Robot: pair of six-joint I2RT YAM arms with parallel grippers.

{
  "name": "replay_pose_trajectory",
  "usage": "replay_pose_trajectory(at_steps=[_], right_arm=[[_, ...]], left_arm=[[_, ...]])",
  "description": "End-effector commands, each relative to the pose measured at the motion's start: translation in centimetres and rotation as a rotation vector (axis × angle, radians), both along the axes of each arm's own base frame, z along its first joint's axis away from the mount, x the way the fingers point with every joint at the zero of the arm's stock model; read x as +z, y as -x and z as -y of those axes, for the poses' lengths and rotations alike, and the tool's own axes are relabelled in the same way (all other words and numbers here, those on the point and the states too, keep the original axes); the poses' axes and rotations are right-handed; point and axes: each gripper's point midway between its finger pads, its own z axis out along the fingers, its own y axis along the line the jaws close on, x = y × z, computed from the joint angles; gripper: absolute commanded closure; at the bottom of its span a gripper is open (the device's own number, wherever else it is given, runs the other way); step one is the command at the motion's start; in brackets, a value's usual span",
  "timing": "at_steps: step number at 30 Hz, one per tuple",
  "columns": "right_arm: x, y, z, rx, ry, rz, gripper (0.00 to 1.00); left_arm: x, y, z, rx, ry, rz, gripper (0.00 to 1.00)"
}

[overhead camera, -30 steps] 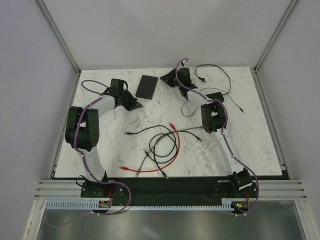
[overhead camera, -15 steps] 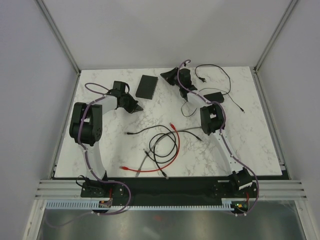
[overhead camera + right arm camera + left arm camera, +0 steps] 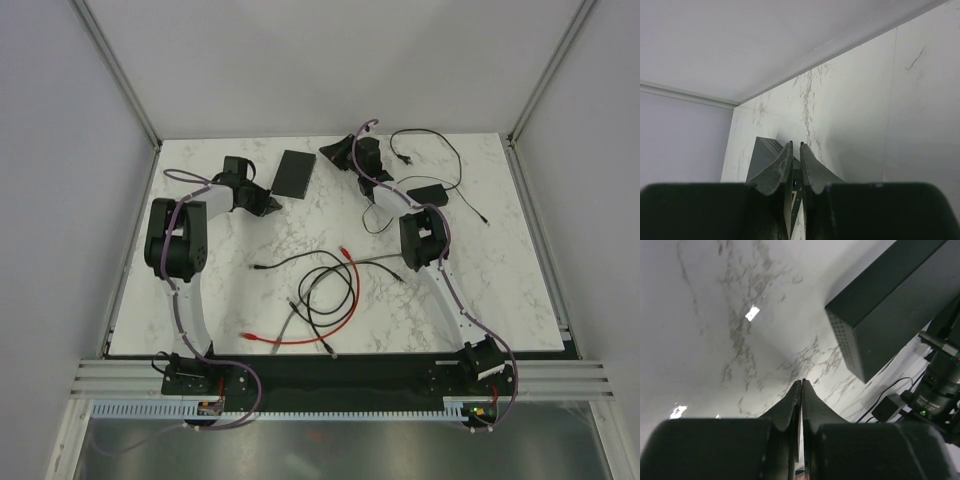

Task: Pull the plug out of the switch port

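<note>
The switch [image 3: 293, 173] is a flat matte-black box lying at the back of the marble table [image 3: 480, 290]. My left gripper [image 3: 273, 204] is shut and empty, just left of and in front of the switch. In the left wrist view its tips [image 3: 801, 382] point at the table with the switch [image 3: 900, 295] up to the right. My right gripper [image 3: 331, 153] sits just right of the switch, its jaws nearly together and holding nothing. In the right wrist view the switch [image 3: 762, 152] shows behind the tips [image 3: 795, 145]. No plug or cable shows in the switch.
A black power adapter [image 3: 430, 193] with thin black cords lies at the back right, and a cord of it also shows in the left wrist view [image 3: 888, 407]. Loose red [image 3: 350, 300], black [image 3: 320, 290] and grey cables lie in the middle of the table. Walls close the back and sides.
My left arm has drawn its elbow back and brought its gripper closer to the switch's near left corner. The right arm has barely moved.
</note>
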Motion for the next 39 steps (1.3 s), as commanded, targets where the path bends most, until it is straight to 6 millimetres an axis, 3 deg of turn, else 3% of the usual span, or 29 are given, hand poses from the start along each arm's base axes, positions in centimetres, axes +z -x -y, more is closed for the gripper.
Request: replay_pose_trajectory(at_steps=[1, 10, 14, 15, 16, 17, 19, 21, 22, 25, 26, 29, 32, 34, 36, 39], right_arm=[[-0.8, 4.4, -6.0, 0.167, 0.044, -0.045, 0.84], [0.8, 6.7, -8.0, 0.279, 0.088, -0.017, 0.84], [2.8, 8.1, -9.4, 0.347, 0.100, 0.027, 0.85], [2.3, 8.5, -9.4, 0.356, 0.108, 0.014, 0.86], [3.9, 8.7, -9.4, 0.354, 0.104, 0.026, 0.88], [2.5, 9.2, -9.1, 0.350, 0.110, -0.003, 0.90], [3.3, 9.7, -8.7, 0.341, 0.105, 0.008, 0.90], [4.5, 10.3, -8.1, 0.327, 0.109, 0.017, 0.90], [6.1, 10.5, -8.0, 0.327, 0.101, 0.034, 0.90], [6.5, 11.1, -7.7, 0.336, 0.101, 0.033, 0.89], [7.1, 11.2, -7.5, 0.329, 0.103, 0.035, 0.87], [8.0, 11.1, -7.2, 0.318, 0.094, 0.023, 0.85], [8.2, 10.7, -6.8, 0.302, 0.078, 0.009, 0.85], [7.5, 10.6, -6.9, 0.301, 0.072, -0.010, 0.80], [7.9, 10.6, -6.9, 0.305, 0.038, -0.026, 0.73], [8.2, 10.1, -6.8, 0.286, 0.040, -0.016, 0.54]], left_arm=[[2.5, -3.9, -0.1, 0.106, 0.047, 0.077, 0.92], [1.6, -5.4, 0.3, 0.108, 0.065, 0.061, 0.90], [0.9, -5.5, 0.2, 0.115, 0.061, 0.044, 0.90], [0.8, -5.5, 0.0, 0.115, 0.058, 0.041, 0.90], [0.7, -5.6, 0.0, 0.113, 0.059, 0.041, 0.90], [0.7, -5.6, -0.1, 0.110, 0.060, 0.039, 0.90], [1.0, -5.9, -0.7, 0.085, 0.035, 0.053, 0.90], [1.0, -5.9, -1.7, 0.083, 0.011, 0.039, 0.90], [1.2, -5.8, -1.9, 0.060, -0.001, 0.048, 0.90], [4.2, -5.6, -1.8, -0.044, -0.087, 0.164, 0.92], [6.4, -5.7, -1.8, -0.059, -0.117, 0.229, 0.92], [8.8, -5.7, -2.0, -0.108, -0.152, 0.337, 0.92], [11.0, -7.2, -3.1, -0.107, -0.183, 0.404, 0.92], [12.0, -9.3, -3.7, -0.115, -0.183, 0.455, 0.91], [12.0, -11.6, -4.2, -0.123, -0.180, 0.486, 0.88], [12.5, -13.9, -5.4, -0.094, -0.189, 0.526, 0.83]])
